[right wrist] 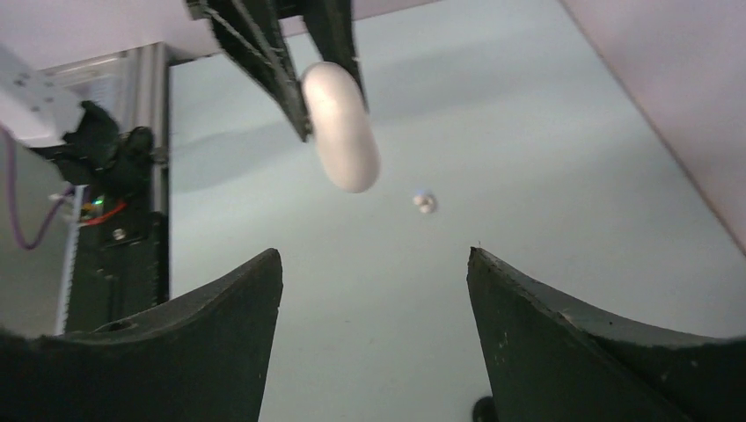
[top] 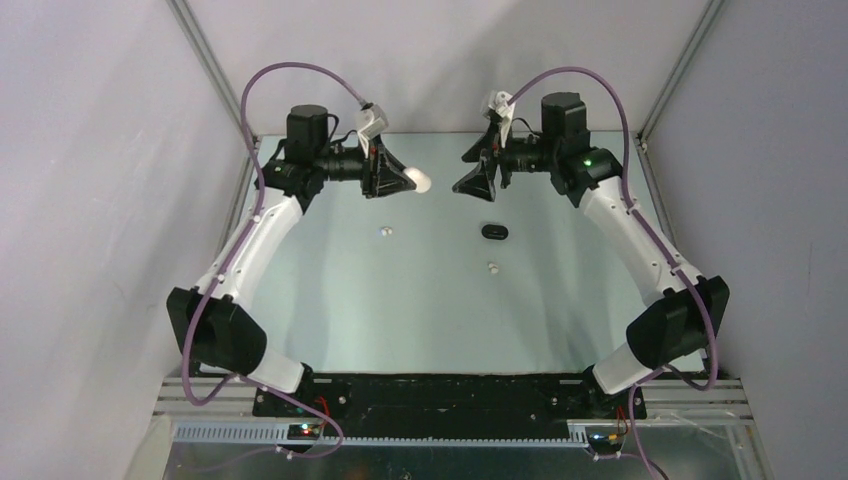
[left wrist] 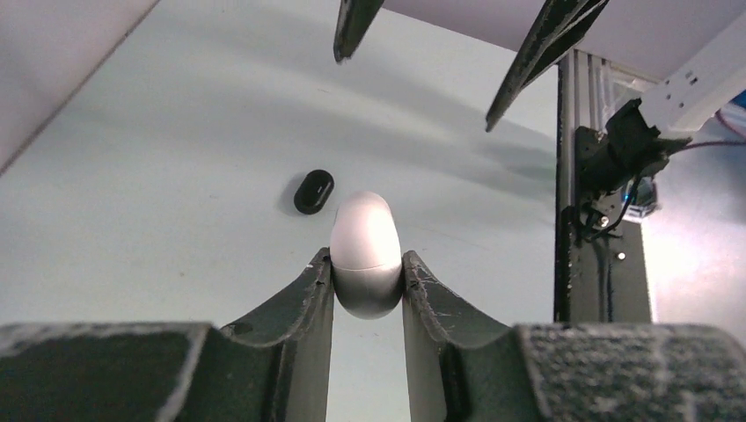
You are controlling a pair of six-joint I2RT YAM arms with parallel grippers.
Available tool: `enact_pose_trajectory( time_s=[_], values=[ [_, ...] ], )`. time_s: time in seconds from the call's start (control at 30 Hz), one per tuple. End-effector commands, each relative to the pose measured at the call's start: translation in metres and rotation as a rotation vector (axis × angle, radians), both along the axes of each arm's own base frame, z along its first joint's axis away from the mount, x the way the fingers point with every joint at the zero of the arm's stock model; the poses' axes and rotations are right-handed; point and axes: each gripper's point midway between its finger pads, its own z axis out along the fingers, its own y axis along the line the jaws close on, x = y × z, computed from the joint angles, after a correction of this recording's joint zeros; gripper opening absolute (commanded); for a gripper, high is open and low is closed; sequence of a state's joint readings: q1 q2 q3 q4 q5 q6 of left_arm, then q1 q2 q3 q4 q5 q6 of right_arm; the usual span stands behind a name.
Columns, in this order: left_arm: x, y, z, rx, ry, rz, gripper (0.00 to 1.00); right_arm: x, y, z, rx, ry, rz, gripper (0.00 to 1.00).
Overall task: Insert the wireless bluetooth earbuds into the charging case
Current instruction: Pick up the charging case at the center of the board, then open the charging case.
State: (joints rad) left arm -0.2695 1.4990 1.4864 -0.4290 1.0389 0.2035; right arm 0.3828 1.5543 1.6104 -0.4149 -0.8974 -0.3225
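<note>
Between left jaws, white charging case (left wrist: 365,251)

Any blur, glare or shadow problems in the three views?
Top external: sharp, evenly lit, faint sheen on the table. Left wrist: white case crisp, soft highlight on top. Right wrist: that case and the earbud look soft, out of focus.

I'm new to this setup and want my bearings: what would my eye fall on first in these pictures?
The left end effector grips a white oval case over the far middle of the table; the open right end effector faces it. A black case lies on the table, one white earbud to its left, a second white earbud just nearer the arms.
</note>
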Motion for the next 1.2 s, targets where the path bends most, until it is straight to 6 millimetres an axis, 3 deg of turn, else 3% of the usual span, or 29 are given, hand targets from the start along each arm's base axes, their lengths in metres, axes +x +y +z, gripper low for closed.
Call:
enact_pose_trajectory(
  time_s=[0.0,0.23,0.5,0.7,0.9,1.17],
  values=[
    [-0.013,0.003,0.027,-0.015,-0.218,-0.080,0.00,-0.030,0.017,0.007,0.050,0.054,0.158,0.79],
    [-0.015,0.004,0.027,-0.006,-0.264,-0.087,0.00,-0.029,0.048,0.005,0.054,0.036,0.203,0.75],
    [-0.018,0.007,0.024,0.011,-0.306,-0.085,0.00,0.000,0.075,0.000,0.069,0.028,0.161,0.68],
    [-0.021,0.008,0.022,0.017,-0.318,-0.085,0.00,0.012,0.079,0.008,0.098,0.020,0.136,0.62],
    [-0.023,0.006,0.019,0.017,-0.304,-0.086,0.00,0.034,0.071,0.015,0.149,0.076,0.065,0.58],
    [-0.021,0.006,0.017,0.019,-0.289,-0.080,0.00,0.033,0.068,0.022,0.184,0.109,0.068,0.56]
  ],
)
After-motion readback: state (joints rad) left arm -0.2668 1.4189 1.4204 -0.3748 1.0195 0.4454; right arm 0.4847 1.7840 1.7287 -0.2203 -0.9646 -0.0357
